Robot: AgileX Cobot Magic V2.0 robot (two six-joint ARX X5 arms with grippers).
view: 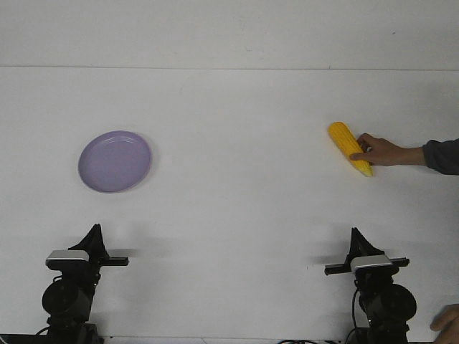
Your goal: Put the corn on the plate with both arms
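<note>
Evidently the task had not yet begun in earnest: a person's hand, reaching in from the right edge of the table, rested on the corn, apparently setting it in place. The corn lay diagonally on the right side, its paler tip pointing toward the near right, well apart from the plate, which sat bare on the left side of the white surface. Both arms were parked at the near edge, the left gripper below the plate and the right gripper below the corn, neither one close to its object. From this view each gripper appeared as a single dark point rising above its grey-white block, so whether the jaws were spread or pressed together could not be told. The step in hand looked like setup. The next move, by my judgement, would call for the hand to clear away, then for the right arm to reach forward and slightly right to the cob, aligning its fingers across the narrow width.
</note>
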